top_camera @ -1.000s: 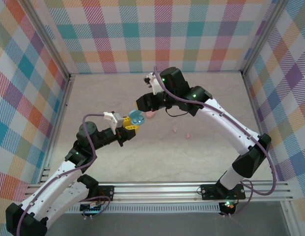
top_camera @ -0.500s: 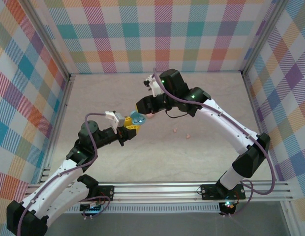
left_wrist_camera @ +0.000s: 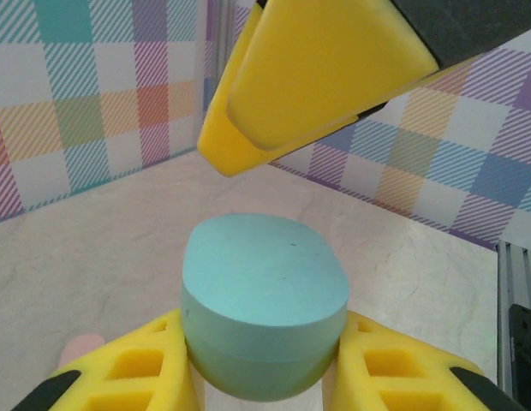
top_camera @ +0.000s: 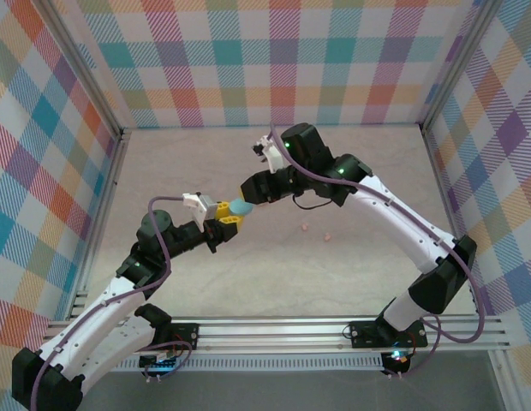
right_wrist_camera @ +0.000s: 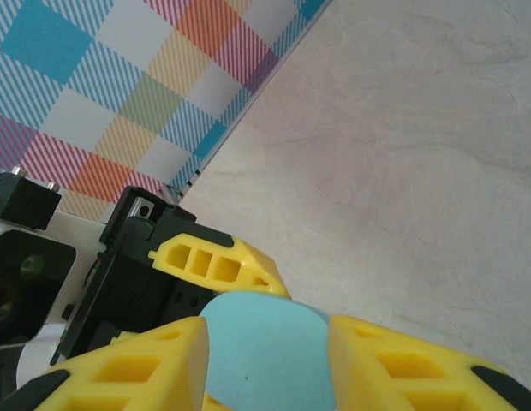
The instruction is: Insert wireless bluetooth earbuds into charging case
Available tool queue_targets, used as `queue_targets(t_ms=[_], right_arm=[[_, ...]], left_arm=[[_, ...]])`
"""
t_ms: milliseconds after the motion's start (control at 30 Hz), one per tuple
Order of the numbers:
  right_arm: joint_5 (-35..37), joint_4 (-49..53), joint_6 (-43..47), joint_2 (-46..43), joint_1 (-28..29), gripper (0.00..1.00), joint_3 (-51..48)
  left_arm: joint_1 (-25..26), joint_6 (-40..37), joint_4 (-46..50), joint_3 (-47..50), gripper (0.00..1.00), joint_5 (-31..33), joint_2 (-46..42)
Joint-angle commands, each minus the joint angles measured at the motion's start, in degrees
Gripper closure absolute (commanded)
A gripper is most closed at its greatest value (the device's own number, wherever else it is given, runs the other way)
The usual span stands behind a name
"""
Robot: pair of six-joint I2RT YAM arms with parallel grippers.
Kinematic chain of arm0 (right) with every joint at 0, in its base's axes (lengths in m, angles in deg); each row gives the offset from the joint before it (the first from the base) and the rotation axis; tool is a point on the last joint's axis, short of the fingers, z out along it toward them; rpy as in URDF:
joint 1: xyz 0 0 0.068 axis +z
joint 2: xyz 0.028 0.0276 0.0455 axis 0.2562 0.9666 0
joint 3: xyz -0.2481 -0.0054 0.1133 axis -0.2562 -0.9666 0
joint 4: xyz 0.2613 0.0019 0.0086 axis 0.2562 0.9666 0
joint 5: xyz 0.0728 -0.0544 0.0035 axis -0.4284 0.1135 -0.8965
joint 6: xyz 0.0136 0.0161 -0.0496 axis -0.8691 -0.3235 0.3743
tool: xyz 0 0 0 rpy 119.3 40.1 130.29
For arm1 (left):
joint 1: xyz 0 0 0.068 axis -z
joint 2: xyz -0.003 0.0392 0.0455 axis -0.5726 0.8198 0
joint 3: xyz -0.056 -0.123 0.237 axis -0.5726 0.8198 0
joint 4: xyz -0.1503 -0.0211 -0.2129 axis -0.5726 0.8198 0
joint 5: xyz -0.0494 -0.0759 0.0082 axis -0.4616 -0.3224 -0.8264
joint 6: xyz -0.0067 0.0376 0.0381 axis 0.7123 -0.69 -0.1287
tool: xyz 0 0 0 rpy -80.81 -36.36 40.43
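A light blue oval charging case (left_wrist_camera: 264,295) is clamped between my left gripper's (left_wrist_camera: 264,347) yellow fingers, its lid down. From above, the case (top_camera: 241,207) is held up over the table's middle by the left gripper (top_camera: 232,215). My right gripper (top_camera: 252,192) hovers just behind and above it. One of its yellow fingers (left_wrist_camera: 308,77) hangs a little over the lid without touching. In the right wrist view the case (right_wrist_camera: 264,347) shows through the gap of the right gripper (right_wrist_camera: 265,338), beyond its parted fingers. Two tiny pink earbuds (top_camera: 306,227) (top_camera: 327,235) lie on the table.
A pink rounded object (left_wrist_camera: 81,347) lies on the table below the left gripper. Plaid walls (top_camera: 274,60) enclose the beige table (top_camera: 383,159) on three sides. A metal rail (top_camera: 274,330) runs along the near edge.
The case's lid stood open a second ago and now lies down. The right gripper has shifted slightly toward the near edge, over the case. The left gripper has kept its grip.
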Motion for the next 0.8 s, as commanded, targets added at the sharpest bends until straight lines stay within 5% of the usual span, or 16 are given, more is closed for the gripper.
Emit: queue_targets(t_ms=[0,400,767], right_arm=[[-1.2,1.3,0.8,-1.7,0.3,0.58,-0.5],[3.3,-0.4,-2.0,-5.9,-0.5,0.47,-5.6],[-18.2,-24.2,-24.9,-9.6,-7.0,0.42,-20.3]], left_arm=[[0.7,0.3,-3.1,0.0,0.75,0.4,0.0],[0.7,2.3,-3.3,-0.5,0.75,1.8,-0.3],[0.7,2.4,-6.4,-1.8,0.75,-1.1,1.8]])
